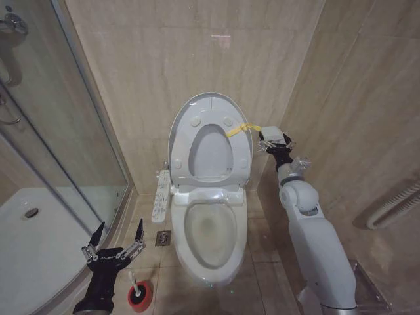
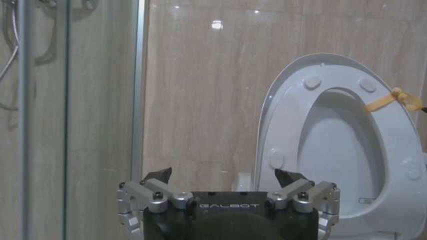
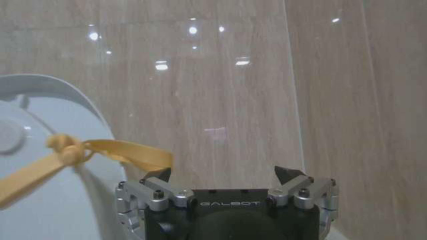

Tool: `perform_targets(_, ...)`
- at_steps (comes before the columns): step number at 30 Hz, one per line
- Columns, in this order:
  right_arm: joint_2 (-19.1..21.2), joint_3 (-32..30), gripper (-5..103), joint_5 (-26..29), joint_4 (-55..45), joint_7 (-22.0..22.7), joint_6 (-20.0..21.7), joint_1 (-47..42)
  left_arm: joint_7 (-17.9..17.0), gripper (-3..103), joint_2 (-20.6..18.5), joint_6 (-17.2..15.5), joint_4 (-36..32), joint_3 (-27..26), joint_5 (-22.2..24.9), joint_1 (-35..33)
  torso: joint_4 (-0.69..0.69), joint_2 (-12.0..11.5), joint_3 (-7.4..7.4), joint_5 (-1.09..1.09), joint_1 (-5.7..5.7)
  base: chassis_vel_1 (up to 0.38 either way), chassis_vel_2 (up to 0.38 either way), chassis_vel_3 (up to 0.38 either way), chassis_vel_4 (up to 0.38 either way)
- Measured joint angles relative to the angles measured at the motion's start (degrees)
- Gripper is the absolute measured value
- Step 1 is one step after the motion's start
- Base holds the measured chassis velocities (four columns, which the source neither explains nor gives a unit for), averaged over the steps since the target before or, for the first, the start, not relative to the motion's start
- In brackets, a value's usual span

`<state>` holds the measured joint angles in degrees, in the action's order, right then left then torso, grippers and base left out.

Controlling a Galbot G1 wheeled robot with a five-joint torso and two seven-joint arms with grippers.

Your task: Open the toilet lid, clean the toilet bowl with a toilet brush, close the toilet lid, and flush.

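Toilet lid [image 1: 210, 118] up, leaning against rear wall, yellow strap [image 1: 240, 128] at its edge. Right end effector [image 1: 272, 140] beside strap, fingers spread, gripping nothing. Left end effector [image 1: 115, 237] open, empty, hovering above toilet brush [image 1: 136, 289] standing in red holder [image 1: 139, 295] on floor, near bowl's left front. Toilet bowl [image 1: 210, 230] exposed, seat up. Likely step: brush pickup — best dropped straight over the slim handle, closed centred, lifted vertically to avoid tipping holder. Beige tiled floor and walls, glass shower enclosure [image 1: 59, 131] along left, tight space.
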<state>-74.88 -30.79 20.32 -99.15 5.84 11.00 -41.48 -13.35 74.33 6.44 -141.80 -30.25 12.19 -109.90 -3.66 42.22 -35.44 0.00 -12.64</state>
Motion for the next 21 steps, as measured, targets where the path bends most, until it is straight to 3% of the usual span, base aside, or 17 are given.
perform_targets(10,-0.03,-0.09,100,-0.38,2.65,0.85,-0.79,2.47,0.00,100,0.00,0.00,0.00,0.00,0.00,0.00,0.04,-0.01,0.00,-0.01,-0.02,-0.157,0.170,0.174,-0.170)
perform_targets(12,0.96,-0.52,100,-0.49,2.74,1.04,-1.08,2.67,0.00,100,0.00,0.00,0.00,0.00,0.00,0.01,-0.01,-0.03,-0.02,-0.01,-0.06,-0.171,0.154,0.158,-0.154)
perform_targets(21,2.83,0.20,100,-0.39,1.02,0.72,-1.15,1.00,0.00,100,0.00,0.00,0.00,0.00,0.00,0.00,0.01,0.00,0.01,-0.01,0.02,-0.041,0.021,0.022,-0.034)
